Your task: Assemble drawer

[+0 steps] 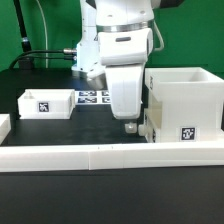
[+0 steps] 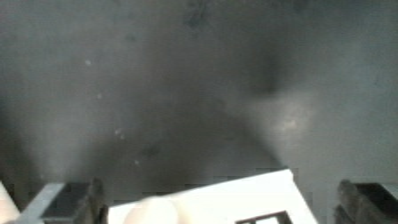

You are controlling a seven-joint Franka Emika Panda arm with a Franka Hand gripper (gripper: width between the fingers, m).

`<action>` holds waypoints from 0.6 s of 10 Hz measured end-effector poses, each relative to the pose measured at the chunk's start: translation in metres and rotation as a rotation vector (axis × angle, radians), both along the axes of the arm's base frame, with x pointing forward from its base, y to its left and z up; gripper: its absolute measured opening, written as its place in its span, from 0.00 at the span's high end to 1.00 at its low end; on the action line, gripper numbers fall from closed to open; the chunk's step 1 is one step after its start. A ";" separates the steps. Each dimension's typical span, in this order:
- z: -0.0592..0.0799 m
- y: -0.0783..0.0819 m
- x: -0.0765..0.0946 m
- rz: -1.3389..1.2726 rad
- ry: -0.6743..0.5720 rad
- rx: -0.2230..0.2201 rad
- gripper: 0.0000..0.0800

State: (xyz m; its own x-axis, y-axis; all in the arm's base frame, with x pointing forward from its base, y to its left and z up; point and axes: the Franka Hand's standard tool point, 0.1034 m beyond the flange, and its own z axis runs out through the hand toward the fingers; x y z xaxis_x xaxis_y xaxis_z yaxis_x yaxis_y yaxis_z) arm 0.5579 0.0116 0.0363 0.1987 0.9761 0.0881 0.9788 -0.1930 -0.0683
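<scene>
The gripper hangs low over the dark counter, fingers spread wide and released, holding nothing. Between them the wrist view shows the corner of a white tagged piece, clear of both fingers; I cannot tell which part it belongs to. Just beside the gripper, toward the exterior view's right, stands the drawer's big open box. A small tray sits well apart at the exterior view's left, past the marker board. The job looks about half done: that tray is still outside the box, so grasping and sliding in remain.
</scene>
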 end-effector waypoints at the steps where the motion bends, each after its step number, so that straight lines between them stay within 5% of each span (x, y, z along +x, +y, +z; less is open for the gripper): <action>1: 0.005 -0.011 -0.010 -0.016 0.000 -0.007 0.19; 6: 0.027 -0.044 -0.057 -0.070 -0.017 -0.032 0.19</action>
